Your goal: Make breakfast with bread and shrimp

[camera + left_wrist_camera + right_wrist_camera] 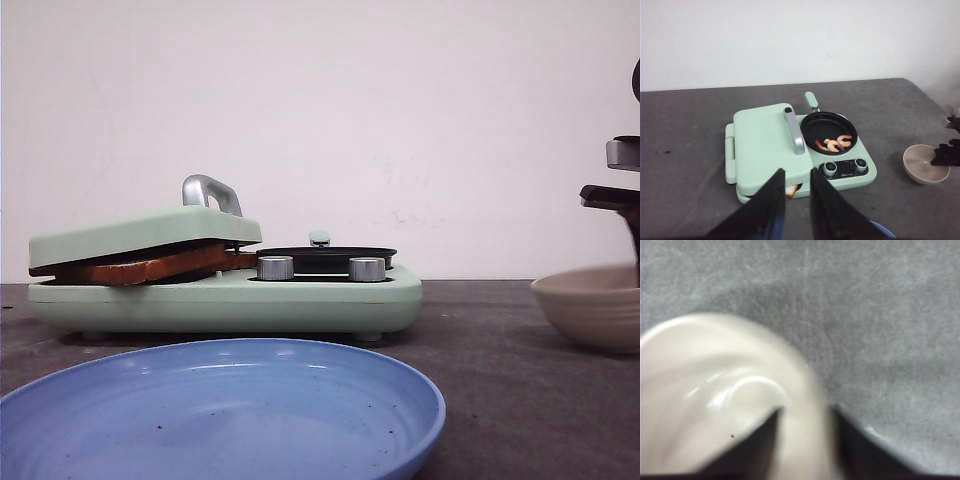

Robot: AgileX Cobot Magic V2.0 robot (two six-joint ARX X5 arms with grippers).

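Gray table (685, 130) is holding the toaster; bread (150, 267) is lying ahead of the slightly apart left claw (797, 192); right claw (805, 427) is straddling the bowl (715, 405) rim.

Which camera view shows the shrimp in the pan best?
The left wrist view: it looks down into the black pan, showing the shrimp curled inside. The front view sees only the pan's rim side-on, its contents hidden. The right wrist view shows just the beige bowl and table.

Mint green, black and blue on a dark grey bench (685, 130)

The breakfast maker (300, 298) was pale mint green with silver knobs (275, 267); its pan (828, 132) was black, holding orange-pink shrimp (834, 144). The bread (150, 267) showed golden-brown crust. The plate (300, 400) was plain blue, the bowl (920, 165) beige.
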